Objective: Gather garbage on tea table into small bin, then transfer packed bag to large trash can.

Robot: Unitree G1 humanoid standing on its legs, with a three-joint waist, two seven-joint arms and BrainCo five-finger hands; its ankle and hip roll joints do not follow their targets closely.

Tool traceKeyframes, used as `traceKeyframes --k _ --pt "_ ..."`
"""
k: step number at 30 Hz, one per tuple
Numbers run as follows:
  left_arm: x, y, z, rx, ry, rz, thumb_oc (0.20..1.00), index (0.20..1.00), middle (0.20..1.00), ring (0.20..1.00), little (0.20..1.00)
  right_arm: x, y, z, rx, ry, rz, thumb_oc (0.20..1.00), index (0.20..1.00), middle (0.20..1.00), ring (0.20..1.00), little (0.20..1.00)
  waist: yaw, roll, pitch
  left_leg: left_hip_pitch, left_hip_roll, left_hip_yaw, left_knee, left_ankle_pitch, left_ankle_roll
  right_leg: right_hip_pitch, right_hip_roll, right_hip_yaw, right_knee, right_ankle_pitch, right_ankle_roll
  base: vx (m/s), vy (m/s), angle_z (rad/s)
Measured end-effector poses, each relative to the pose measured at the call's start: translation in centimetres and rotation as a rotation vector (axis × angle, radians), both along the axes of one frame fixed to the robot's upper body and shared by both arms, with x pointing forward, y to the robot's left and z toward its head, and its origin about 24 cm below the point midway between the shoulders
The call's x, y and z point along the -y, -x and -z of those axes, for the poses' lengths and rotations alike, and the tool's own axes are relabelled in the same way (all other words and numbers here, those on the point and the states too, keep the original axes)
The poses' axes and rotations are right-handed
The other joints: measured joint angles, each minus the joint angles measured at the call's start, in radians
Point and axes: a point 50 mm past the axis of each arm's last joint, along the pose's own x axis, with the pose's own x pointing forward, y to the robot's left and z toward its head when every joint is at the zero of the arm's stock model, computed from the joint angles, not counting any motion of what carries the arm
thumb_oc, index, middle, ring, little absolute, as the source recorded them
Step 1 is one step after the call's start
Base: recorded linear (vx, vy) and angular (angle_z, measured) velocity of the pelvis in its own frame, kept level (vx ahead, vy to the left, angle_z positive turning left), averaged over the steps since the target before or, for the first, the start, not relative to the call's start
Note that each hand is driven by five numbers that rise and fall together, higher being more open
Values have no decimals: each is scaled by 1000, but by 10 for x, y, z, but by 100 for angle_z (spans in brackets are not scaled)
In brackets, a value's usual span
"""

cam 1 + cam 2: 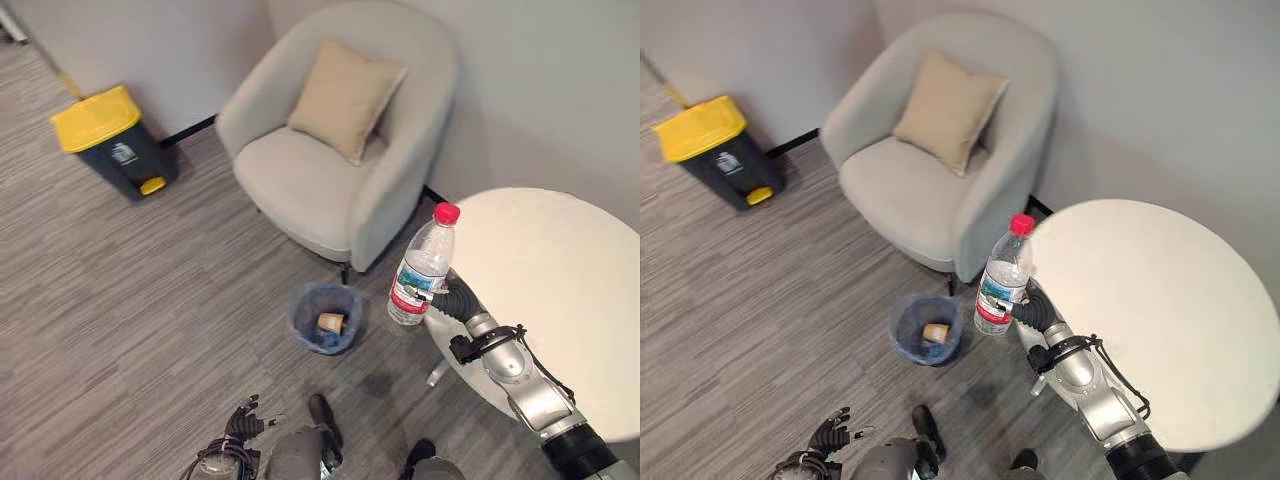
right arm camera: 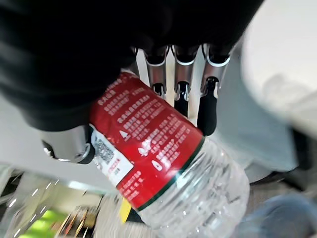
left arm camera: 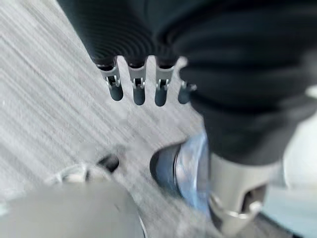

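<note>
The right hand (image 1: 1036, 312) held the bottle (image 1: 421, 268) upright off the edge of the bench (image 1: 1160, 310), above the floor and to one side of the small bin (image 1: 326, 318), not over it; the fingers (image 2: 182, 94) were curled round the red label with the thumb on the other side. The bottle was clear plastic with a red cap and appeared empty or nearly so, judged light, thin-walled and liable to dent under a hard squeeze, its smooth label likely slippery. The grip at the labelled waist looked the soundest place, being below the taper. The bin, bag-lined, already held a paper cup (image 1: 332, 322). The left hand (image 1: 243, 422) hung beside the leg, well above the floor, fingers (image 3: 138, 91) relaxed and holding nothing. The large can (image 1: 112, 142) with a yellow lid stood well apart by the wall
</note>
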Motion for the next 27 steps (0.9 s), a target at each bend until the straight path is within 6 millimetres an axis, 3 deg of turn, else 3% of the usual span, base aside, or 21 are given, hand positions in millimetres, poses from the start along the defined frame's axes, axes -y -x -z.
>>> traceKeyframes --k 1,4,5,6,8,10,12,14,15,17,20,24,27 --pt "-3 0 -1 -1 -8 1 1000 1000 1000 1000 1000 -2 0 0 2 -9 -1 200 200 200 200 200 2 -7 -3 0 -11 -2 0 -5 6 1 -10 1 1 6 11 125 216 12" --pt "-6 -7 -4 18 -22 12 1000 1000 1000 1000 1000 -4 0 1 -2 -6 -9 200 200 200 200 200 -18 -10 -10 9 -34 -31 -2 -26 33 -72 -83 37 233 -17 19 88 138 34" --pt "-7 -12 -6 30 -28 21 1000 1000 1000 1000 1000 -5 1 2 -3 -6 -10 200 200 200 200 200 -32 -18 -12 12 -46 -60 -19 -33 44 -132 -94 135 339 -72 29 103 74 63" --pt "-9 -19 -10 50 -37 29 1000 1000 1000 1000 1000 -8 2 1 2 -8 -27 200 200 200 200 200 -60 -32 -15 14 -71 -87 -58 -26 61 -211 -59 308 375 -149 41 131 21 56" --pt "-9 -22 -11 58 -37 26 1000 1000 1000 1000 1000 -11 3 2 -4 -8 -38 200 200 200 200 200 -63 -44 -11 14 -89 -96 -68 -10 55 -284 -46 342 332 -156 32 95 -33 30" --pt "-8 -21 -10 54 -34 24 1000 1000 1000 1000 1000 -10 4 3 -9 -6 -36 200 200 200 200 200 -71 -40 -2 14 -92 -112 -70 -30 51 -340 -24 357 287 -149 24 17 -49 31" --pt "-7 -21 -9 48 -35 25 1000 1000 1000 1000 1000 -7 8 8 -30 -4 -26 200 200 200 200 200 -119 -30 8 4 -89 -179 -64 -17 48 -362 42 460 203 -86 24 97 -62 99" --pt "-7 -20 -9 45 -48 40 1000 1000 1000 1000 1000 -5 11 13 -47 -3 -20 200 200 200 200 200 -116 -37 16 -4 -92 -225 -65 -13 35 -390 93 554 185 -36 14 56 -143 86" --pt "-7 -20 -9 44 -51 42 1000 1000 1000 1000 1000 -4 11 13 -48 0 -15 200 200 200 200 200 -116 -35 35 -14 -93 -258 -58 4 11 -380 103 559 178 15 -16 23 -153 80" --pt "-6 -21 -9 47 -50 43 1000 1000 1000 1000 1000 -1 9 11 -41 25 -12 200 200 200 200 200 -116 -17 49 -46 -77 -295 -34 19 -9 -376 115 519 160 41 -26 12 -165 56" --pt "-6 -21 -10 59 -50 39 1000 1000 1000 1000 1000 4 2 1 -7 129 -38 200 200 200 200 200 -92 20 85 -88 -46 -339 1 27 -33 -374 132 454 165 26 -51 -15 -164 40" --pt "-7 -24 -11 65 -60 36 1000 1000 1000 1000 1000 -7 -24 -31 117 203 -90 200 200 200 200 200 -78 24 140 -162 -30 -360 42 25 -57 -469 131 432 265 -22 -89 -69 -91 24" --pt "-6 -33 -15 96 -66 27 1000 1000 1000 1000 1000 -16 -39 -45 164 209 -100 200 200 200 200 200 -57 27 180 -218 -26 -364 75 25 -68 -541 124 429 340 -45 -110 -104 -62 8"
